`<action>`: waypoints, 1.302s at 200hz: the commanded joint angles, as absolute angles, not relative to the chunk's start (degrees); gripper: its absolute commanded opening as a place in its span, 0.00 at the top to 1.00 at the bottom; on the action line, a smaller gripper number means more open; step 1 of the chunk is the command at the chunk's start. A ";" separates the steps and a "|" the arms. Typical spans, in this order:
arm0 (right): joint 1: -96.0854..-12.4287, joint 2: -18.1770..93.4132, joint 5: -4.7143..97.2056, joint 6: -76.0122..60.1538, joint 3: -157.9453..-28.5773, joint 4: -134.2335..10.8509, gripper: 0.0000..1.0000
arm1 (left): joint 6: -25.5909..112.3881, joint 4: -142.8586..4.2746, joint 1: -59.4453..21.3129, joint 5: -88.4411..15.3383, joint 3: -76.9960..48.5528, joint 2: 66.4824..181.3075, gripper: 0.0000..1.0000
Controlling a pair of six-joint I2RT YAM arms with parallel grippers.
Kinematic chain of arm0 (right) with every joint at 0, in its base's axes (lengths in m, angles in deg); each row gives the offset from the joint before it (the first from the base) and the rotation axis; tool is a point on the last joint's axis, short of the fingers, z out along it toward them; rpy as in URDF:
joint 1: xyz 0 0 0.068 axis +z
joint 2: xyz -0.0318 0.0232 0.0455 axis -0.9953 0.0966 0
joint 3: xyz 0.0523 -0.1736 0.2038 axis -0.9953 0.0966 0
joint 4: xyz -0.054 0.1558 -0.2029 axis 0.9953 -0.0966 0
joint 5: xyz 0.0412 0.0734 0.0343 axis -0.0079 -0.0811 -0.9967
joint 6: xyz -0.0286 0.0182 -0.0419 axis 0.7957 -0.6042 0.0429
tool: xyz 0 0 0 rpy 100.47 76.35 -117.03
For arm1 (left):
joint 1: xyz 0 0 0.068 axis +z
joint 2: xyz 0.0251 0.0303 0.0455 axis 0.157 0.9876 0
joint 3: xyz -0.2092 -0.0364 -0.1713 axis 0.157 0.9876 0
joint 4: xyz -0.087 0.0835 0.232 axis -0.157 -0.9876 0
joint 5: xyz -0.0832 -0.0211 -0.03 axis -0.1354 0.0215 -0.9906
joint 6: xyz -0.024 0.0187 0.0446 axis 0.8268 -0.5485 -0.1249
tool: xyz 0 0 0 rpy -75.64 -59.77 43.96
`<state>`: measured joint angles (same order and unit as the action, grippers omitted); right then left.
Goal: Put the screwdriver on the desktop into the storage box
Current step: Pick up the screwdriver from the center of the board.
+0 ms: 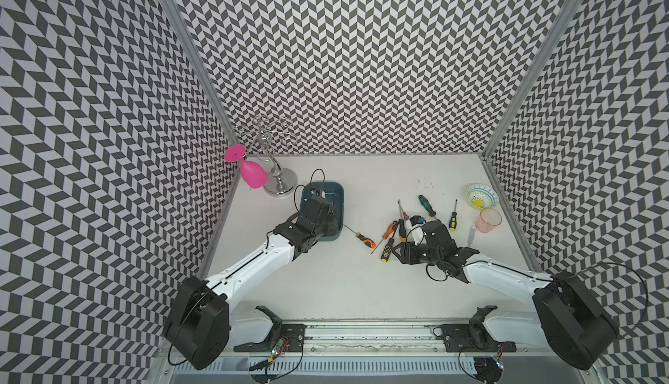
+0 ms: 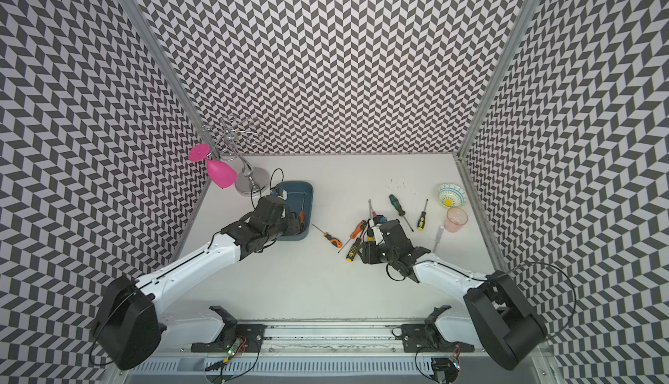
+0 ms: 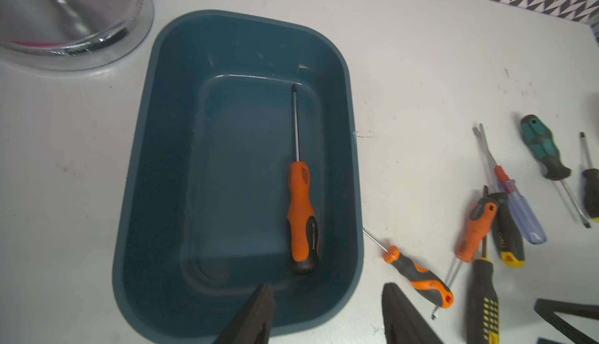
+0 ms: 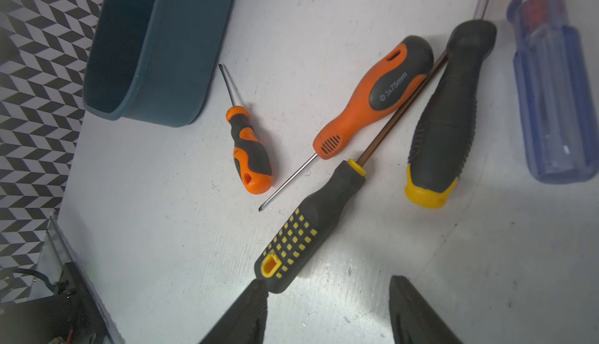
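Now the right gripper [image 4: 327,280] is hovering spread and empty. Yellow-dotted screwdriver [image 4: 301,229] is lying just ahead, handle end nearest.

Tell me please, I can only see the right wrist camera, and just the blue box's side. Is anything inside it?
Observer: Yes. One orange-handled screwdriver lies flat on the floor of the storage box.
Operator: Is the other arm holding it?
Observer: No. The left end effector hangs open above the box's end, gripping nothing.
Operator: Any screwdrivers hiding from me?
Observer: A green-handled screwdriver lies on the desktop, past the ones you see, toward the patterned bowl.
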<state>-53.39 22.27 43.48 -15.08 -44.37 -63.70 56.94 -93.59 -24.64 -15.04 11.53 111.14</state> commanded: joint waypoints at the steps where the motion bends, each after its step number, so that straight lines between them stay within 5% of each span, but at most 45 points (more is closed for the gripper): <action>1: -52.99 20.78 44.79 -14.50 -45.93 -64.51 0.37 | 60.68 -91.68 -27.66 -17.87 13.96 107.05 0.42; 95: -53.07 18.59 48.18 -14.58 -46.18 -67.18 0.36 | 70.26 -83.16 -41.56 -22.20 13.37 117.77 0.34; 260: -54.09 13.54 51.62 -15.50 -42.41 -66.78 0.35 | 77.03 -92.32 -42.75 -17.31 -4.13 143.95 0.41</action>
